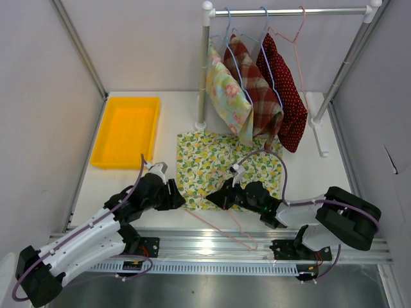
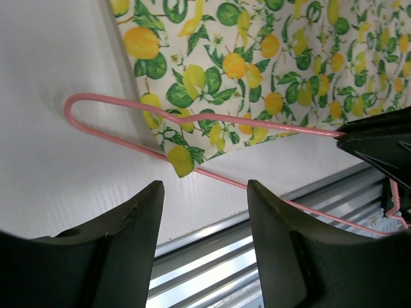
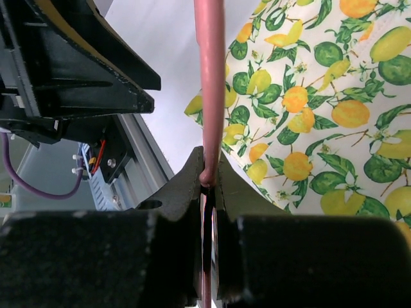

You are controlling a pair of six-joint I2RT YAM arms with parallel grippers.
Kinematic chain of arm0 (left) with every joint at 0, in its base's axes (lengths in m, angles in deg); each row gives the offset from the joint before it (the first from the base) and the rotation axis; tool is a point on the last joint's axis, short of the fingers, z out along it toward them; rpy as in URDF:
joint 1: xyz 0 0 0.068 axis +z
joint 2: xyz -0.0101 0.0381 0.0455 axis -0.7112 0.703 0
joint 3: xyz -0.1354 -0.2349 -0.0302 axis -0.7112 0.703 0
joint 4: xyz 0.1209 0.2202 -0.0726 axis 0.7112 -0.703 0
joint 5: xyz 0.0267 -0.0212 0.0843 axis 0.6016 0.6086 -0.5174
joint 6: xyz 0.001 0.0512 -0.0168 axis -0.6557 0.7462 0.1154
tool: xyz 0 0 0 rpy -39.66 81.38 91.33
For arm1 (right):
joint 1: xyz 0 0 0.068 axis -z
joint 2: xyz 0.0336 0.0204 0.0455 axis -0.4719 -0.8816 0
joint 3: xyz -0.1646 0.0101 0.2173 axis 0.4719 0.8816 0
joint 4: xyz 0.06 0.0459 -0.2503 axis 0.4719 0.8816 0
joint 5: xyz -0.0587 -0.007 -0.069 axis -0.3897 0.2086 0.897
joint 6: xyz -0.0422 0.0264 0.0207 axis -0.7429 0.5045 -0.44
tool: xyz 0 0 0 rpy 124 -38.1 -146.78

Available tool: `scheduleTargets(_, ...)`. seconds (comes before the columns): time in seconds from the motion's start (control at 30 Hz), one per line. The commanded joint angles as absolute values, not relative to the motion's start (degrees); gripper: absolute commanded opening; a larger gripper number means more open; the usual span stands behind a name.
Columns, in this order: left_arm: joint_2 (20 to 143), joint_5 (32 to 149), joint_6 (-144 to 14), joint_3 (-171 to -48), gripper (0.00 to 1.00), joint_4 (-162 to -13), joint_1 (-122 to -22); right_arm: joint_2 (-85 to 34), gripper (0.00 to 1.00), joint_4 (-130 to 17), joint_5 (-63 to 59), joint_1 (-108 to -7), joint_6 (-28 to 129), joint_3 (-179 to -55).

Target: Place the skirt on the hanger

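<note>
Left wrist: hanger overlaps skirt corner near table edge.

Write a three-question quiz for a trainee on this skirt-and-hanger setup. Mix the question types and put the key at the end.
1. True or false: the right gripper is shut on the wire of the pink hanger.
2. Pick one. The lemon-print skirt is: A) spread flat on the table; B) bunched in a heap; C) lifted into the air.
3. Fill the blank: the left gripper hangs near the hanger's end with its jaws ____ and nothing between them.

Key: 1 true; 2 A; 3 open.
</note>
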State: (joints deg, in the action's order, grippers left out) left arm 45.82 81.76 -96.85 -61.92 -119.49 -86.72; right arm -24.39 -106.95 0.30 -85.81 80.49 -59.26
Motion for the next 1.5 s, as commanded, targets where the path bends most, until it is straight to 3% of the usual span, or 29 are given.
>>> scheduleTargets(0.0,47.3,77.8,-99.6,-60.9,0.6,-117.8,-87.6,-26.5,0.0,-110.7,3.3,-86.1,79.8,-58.2)
scheduleTargets(0.63,57.6,76.5,-103.2,-57.1,0.6,-104.4,-89.4,-29.9,0.0,-112.7,3.8,-86.0,79.5,-57.3)
scheduleTargets(0.87,61.5,76.7,-103.1,-57.3,0.55,-101.4,-89.6,-30.4,0.0,-113.1,3.8,-85.3,79.4,-56.7)
scheduleTargets(0.97,63.0,77.4,-102.8,-57.3,0.45,-100.7,-89.8,-30.7,0.0,-113.4,3.7,-84.7,79.4,-56.5)
scheduleTargets(1.07,63.6,77.6,-102.2,-58.7,0.29,-101.8,-89.7,-31.1,0.0,-113.4,3.7,-84.1,79.2,-56.6)
scheduleTargets(1.17,63.1,77.8,-101.5,-61.6,0.08,-105.1,-89.7,-31.4,0.0,-112.7,4.3,-83.5,78.6,-56.7)
scheduleTargets(1.23,62.6,77.3,-100.7,-63.1,0.01,-109.4,-89.6,-31.5,0.0,-111.9,4.6,-83.0,78.2,-56.6)
scheduleTargets(1.47,61.6,78.0,-97.6,-68.4,0.0,-116.6,-84.0,-32.2,0.0,-110.3,7.4,-82.2,76.4,-56.6)
